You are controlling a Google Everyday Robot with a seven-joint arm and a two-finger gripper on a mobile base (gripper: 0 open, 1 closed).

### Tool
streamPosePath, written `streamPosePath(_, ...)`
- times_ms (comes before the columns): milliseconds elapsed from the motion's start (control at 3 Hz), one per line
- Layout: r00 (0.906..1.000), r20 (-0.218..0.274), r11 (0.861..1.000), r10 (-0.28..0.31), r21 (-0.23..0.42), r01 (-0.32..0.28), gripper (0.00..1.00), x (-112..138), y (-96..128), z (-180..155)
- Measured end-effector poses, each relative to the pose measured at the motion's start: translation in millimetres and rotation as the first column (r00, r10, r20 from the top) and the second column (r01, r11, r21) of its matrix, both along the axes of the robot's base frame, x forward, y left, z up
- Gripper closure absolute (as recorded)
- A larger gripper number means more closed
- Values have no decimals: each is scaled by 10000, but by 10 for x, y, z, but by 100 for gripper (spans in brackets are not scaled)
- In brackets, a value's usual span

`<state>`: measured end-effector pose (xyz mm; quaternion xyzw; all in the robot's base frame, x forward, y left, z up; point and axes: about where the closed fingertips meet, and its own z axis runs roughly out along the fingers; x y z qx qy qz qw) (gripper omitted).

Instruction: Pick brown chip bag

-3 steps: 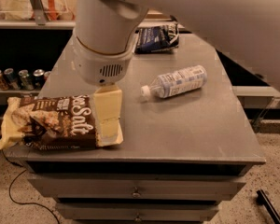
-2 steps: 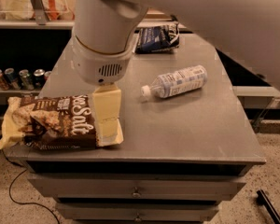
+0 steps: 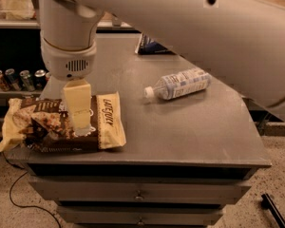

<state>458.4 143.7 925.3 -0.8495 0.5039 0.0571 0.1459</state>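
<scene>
The robot's pale arm (image 3: pixel 190 27) fills the top of the view, sweeping in from the right and turning down at the left into a round wrist housing (image 3: pixel 69 46) with a small vent grille. Below it stands a grey metal cabinet whose flat surface (image 3: pixel 180 127) carries everything, with drawers (image 3: pixel 133 191) along its front.

The brown chip bag (image 3: pixel 42 125) lies flat at the front left corner of the surface. Its cream-yellow ends point left and right, and its left end hangs a little past the edge. The jaws hang down at a slight tilt from the wrist housing, directly over the right half of the bag. Their cream tip is at the bag's dark middle panel, just left of its right-hand yellow end. From this angle, whether the tip is touching the bag cannot be told. Whether the jaws are released or clenched cannot be told either.

A clear water bottle (image 3: pixel 180 84) lies on its side near the middle of the surface, cap toward the left, well apart from the bag. A smaller dark blue bag (image 3: pixel 152 45) sits at the far edge, partly hidden by the arm. A row of cans (image 3: pixel 19 79) stands on a shelf behind the cabinet at the left.
</scene>
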Motion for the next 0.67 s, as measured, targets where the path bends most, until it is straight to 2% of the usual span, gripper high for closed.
streamPosePath(333,9984,-300,9988,475,-57,-477,0,154,290,-194)
streamPosePath(667,9975,-547,9989,457,-71,-462,0,294,366,-362)
